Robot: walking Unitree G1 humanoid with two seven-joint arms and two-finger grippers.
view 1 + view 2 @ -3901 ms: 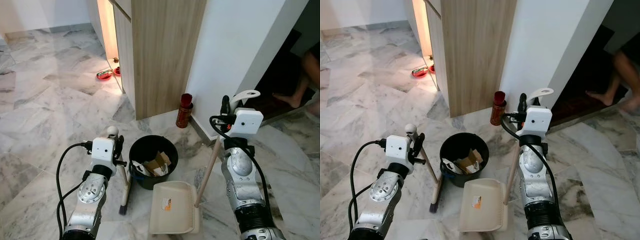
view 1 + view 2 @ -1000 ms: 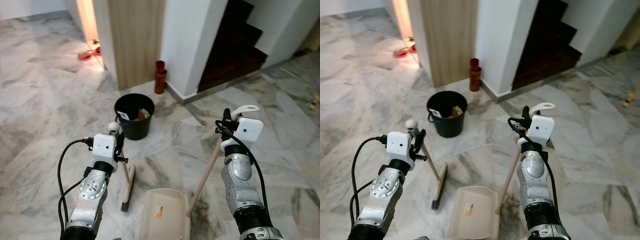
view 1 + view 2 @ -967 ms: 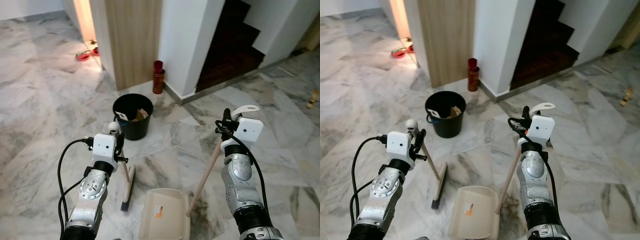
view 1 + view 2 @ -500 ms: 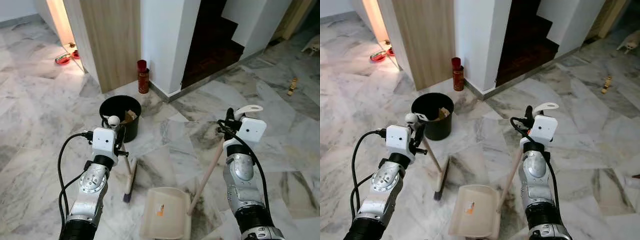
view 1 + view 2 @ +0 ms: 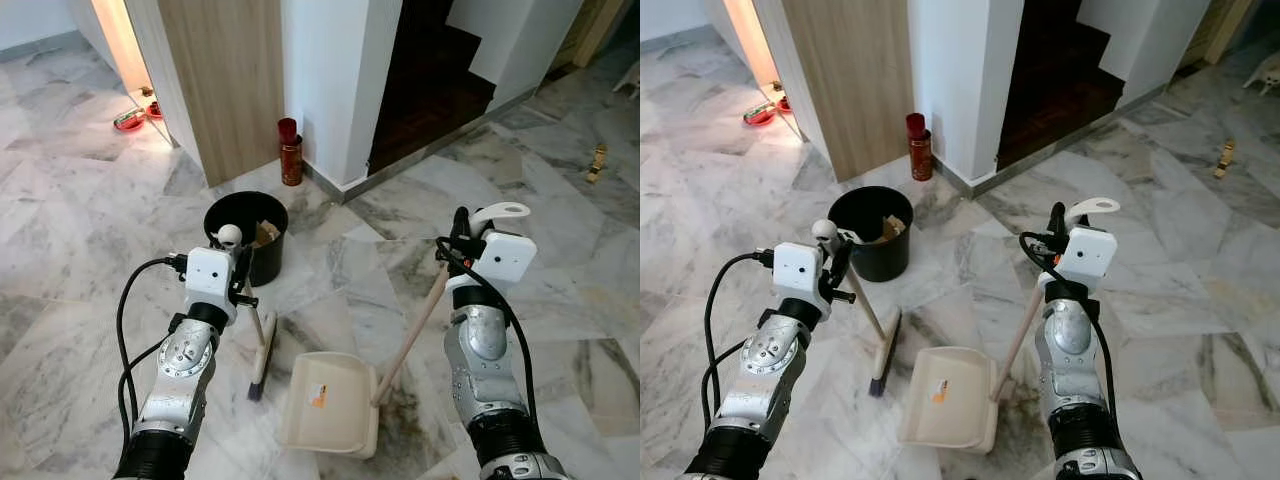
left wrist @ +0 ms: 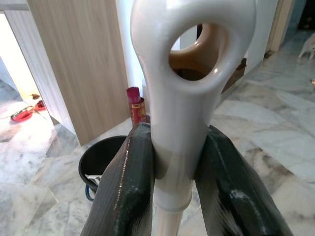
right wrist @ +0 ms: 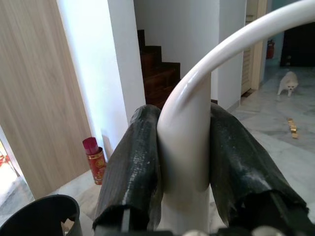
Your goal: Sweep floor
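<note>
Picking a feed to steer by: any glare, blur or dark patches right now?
Left eye view: sharp, warm glare by the doorway, stairwell very dark. Left wrist view: broom handle looms large, background clear. Right wrist view: dustpan handle blocks the middle, the room behind it bright and readable.

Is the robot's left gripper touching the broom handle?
Touching. In the left wrist view, the left gripper has both black fingers pressed against the white broom handle.

Bin [image 5: 245, 222] contents: pale scraps, too small to identify. Broom [image 5: 262, 345] bristle end: dark, detail unresolved. Small object [image 5: 599, 160] far right on floor: unidentifiable. White animal [image 7: 286, 82] far right: small, blurred. Red dishes [image 5: 130, 118] far left: contents indiscernible.
</note>
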